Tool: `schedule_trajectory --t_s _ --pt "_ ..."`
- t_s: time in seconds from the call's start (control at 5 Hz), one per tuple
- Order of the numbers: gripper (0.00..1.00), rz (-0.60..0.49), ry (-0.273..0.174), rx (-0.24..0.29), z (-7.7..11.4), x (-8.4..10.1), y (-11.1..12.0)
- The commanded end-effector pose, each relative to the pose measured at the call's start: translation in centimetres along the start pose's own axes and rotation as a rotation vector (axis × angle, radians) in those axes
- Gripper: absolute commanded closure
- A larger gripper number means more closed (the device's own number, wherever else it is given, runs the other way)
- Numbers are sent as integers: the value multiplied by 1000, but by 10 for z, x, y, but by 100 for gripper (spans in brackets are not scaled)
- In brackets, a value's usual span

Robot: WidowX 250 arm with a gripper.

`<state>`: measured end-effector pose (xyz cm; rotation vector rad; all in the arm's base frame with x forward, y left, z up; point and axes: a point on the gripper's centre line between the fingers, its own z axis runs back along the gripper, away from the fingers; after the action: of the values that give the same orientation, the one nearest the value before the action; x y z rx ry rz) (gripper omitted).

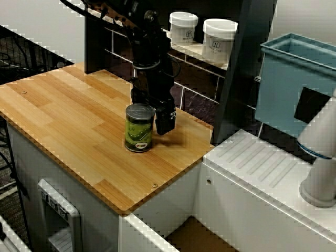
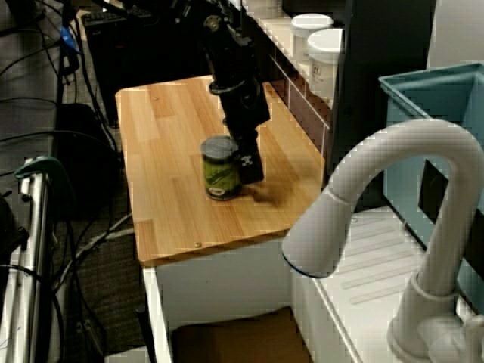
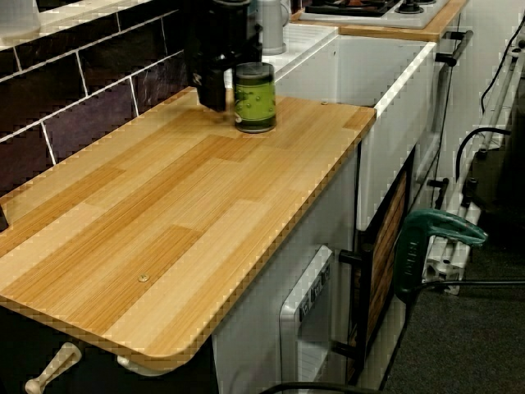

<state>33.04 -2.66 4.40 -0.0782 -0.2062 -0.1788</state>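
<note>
The gripper [image 1: 160,118] is down at the worktop [image 1: 68,121], just beside a can [image 1: 139,128]. The can stands upright on the wood, with a grey lid and a green label. In the high view it sits toward the right end of the worktop, a little in from the far edge. The gripper is on its far right side, between the can and the tiled wall [image 1: 197,86].

One black finger [image 1: 166,119] reaches almost to the wood, close against the can's side. Whether it touches the can cannot be told. The rest of the gripper is dark and partly hidden behind the can, so I cannot tell how far apart the fingers are or whether they have hold of anything. The view along the worktop shows the same: the gripper [image 3: 215,78] is on the wall side of the can [image 3: 254,97], with no clear gap between them.

The black arm [image 1: 149,47] comes down from the far side. On a shelf [image 1: 195,50] beyond it stand two white tubs [image 1: 183,27]. To the right are a blue bin [image 1: 286,89] and a white tap [image 2: 378,189].
</note>
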Motion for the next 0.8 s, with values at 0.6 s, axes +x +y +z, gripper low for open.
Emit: schedule_trajectory --t_s 0.6 --pt "0 -13 -55 -19 48 -47 17"
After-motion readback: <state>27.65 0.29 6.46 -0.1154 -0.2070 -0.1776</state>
